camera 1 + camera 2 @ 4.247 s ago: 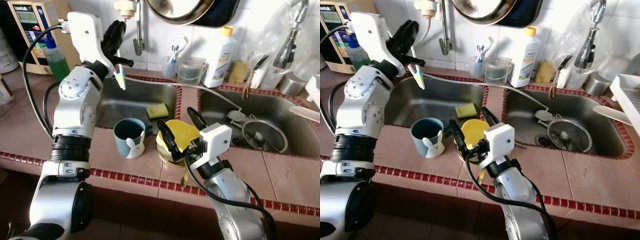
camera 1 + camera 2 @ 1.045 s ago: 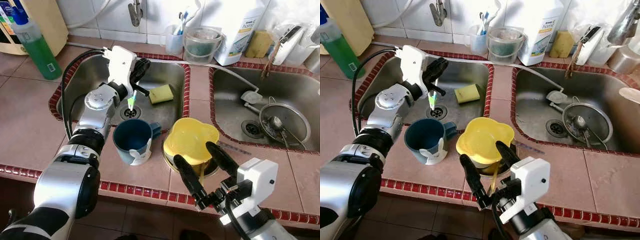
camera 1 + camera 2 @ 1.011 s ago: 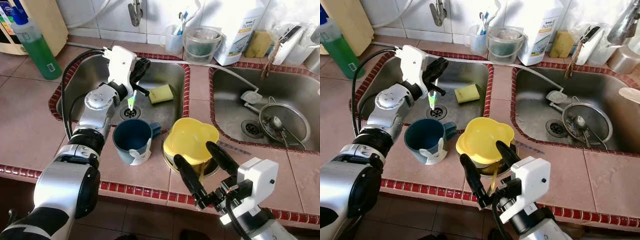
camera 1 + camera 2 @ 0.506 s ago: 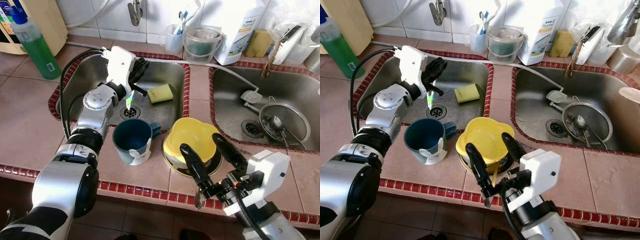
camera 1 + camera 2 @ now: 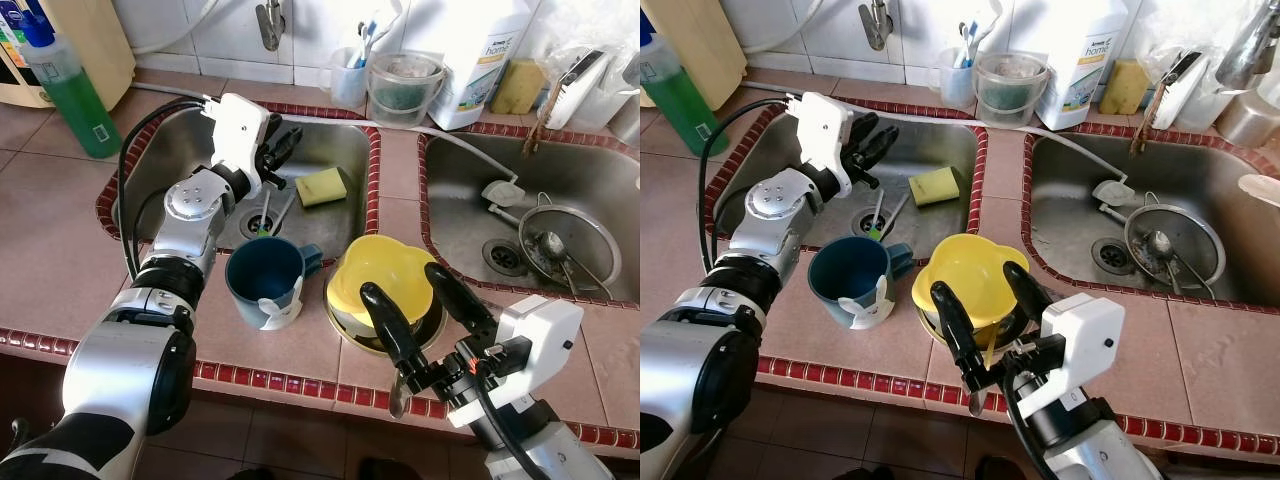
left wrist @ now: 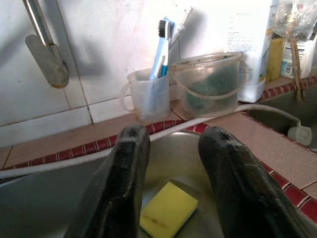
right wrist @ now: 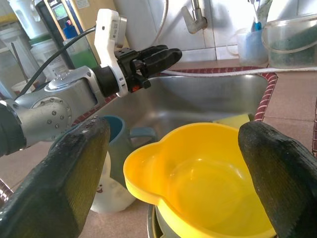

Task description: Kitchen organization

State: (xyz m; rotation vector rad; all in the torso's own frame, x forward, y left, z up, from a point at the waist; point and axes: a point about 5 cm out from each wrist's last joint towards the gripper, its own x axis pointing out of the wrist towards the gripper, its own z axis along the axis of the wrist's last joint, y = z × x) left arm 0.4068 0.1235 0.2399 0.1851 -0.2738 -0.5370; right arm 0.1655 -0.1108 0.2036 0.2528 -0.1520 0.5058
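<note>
My left gripper (image 5: 283, 152) hangs open over the left sink (image 5: 170, 150), nothing between its fingers (image 6: 126, 168). A green-headed toothbrush (image 5: 263, 214) lies on the sink floor beside the drain, below that gripper. A yellow sponge (image 5: 321, 186) rests further along the sink floor, also seen past the left fingers as the sponge (image 6: 168, 209). On the counter's front stand a blue mug (image 5: 265, 280) with a white rabbit and a yellow bowl (image 5: 385, 270) stacked on a metal bowl. My right gripper (image 5: 402, 286) is open, its fingers (image 7: 79, 168) straddling the yellow bowl (image 7: 198, 183).
A green soap bottle (image 5: 65, 95) stands at the back left. A cup of toothbrushes (image 5: 350, 78), a clear tub (image 5: 403, 85) and a white detergent bottle (image 5: 480, 50) line the back ledge. The right sink (image 5: 470, 165) holds a strainer (image 5: 565, 245). A tap (image 5: 268, 22) hangs above the left sink.
My left gripper has opened and the toothbrush has dropped onto the sink floor by the drain. My right gripper has turned at the yellow bowl.
</note>
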